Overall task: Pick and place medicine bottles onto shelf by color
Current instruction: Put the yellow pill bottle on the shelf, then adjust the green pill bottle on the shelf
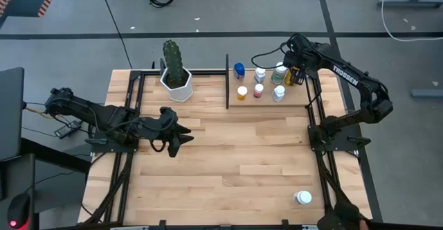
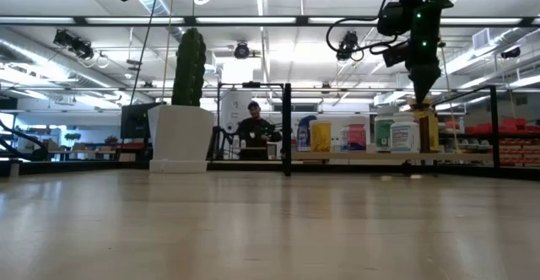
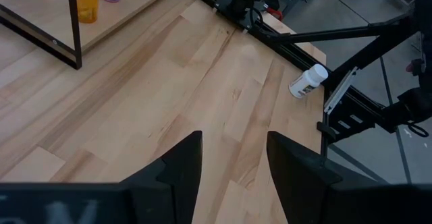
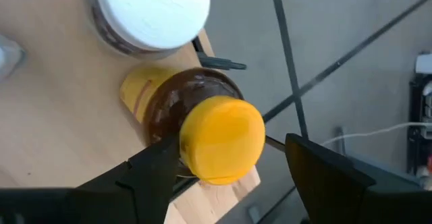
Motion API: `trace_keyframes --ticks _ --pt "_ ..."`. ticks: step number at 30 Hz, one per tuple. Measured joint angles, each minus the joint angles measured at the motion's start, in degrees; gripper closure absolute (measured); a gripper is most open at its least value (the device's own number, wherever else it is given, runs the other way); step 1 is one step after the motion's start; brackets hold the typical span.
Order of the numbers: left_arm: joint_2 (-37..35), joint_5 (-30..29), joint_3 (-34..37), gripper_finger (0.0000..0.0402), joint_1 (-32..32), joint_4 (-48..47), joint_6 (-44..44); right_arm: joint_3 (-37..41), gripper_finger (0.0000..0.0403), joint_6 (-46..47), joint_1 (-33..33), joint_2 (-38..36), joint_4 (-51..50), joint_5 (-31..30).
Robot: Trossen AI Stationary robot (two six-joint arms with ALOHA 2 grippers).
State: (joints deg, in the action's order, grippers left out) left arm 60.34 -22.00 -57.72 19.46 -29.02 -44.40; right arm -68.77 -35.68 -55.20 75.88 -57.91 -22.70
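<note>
My right gripper [image 1: 296,74] [image 2: 422,94] is open and points down over the shelf's far right corner. Its fingers stand on either side of a brown bottle with a yellow cap [image 4: 223,140] [image 2: 429,132], which stands upright on the shelf board [image 4: 61,116]. Several other bottles stand on the shelf [image 1: 266,102], among them a blue one [image 1: 239,70], an orange one [image 1: 242,91] and a pink one [image 1: 258,90]. A white bottle [image 1: 303,197] [image 3: 307,81] stands upright near the table's near right corner. My left gripper [image 1: 181,138] [image 3: 234,140] hovers open over the table's left half. My right gripper comes from above with one finger [image 4: 158,166] close against the yellow cap's side [image 4: 189,150]; I cannot tell whether it touches. The other finger [image 4: 324,177] stands apart from the cap.
A white-capped bottle [image 4: 152,11] stands right beside the brown one. A cactus in a white pot [image 1: 176,84] [image 2: 181,137] sits left of the shelf's black post [image 1: 227,81]. Black frame rails run along both table sides. A person [image 2: 256,128] stands beyond the far edge.
</note>
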Motion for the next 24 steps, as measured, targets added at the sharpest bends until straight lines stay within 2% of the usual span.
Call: trace_keyframes --ticks 14,24 --pt "0.02 0.00 -0.01 0.0228 0.00 0.00 0.00 -0.05 0.0127 -0.33 0.65 -1.30 -0.25 -0.88" --pt "0.02 -0.01 0.01 0.0230 0.02 -0.13 0.07 -0.07 0.0127 -6.01 1.45 -6.34 0.04 -0.49"
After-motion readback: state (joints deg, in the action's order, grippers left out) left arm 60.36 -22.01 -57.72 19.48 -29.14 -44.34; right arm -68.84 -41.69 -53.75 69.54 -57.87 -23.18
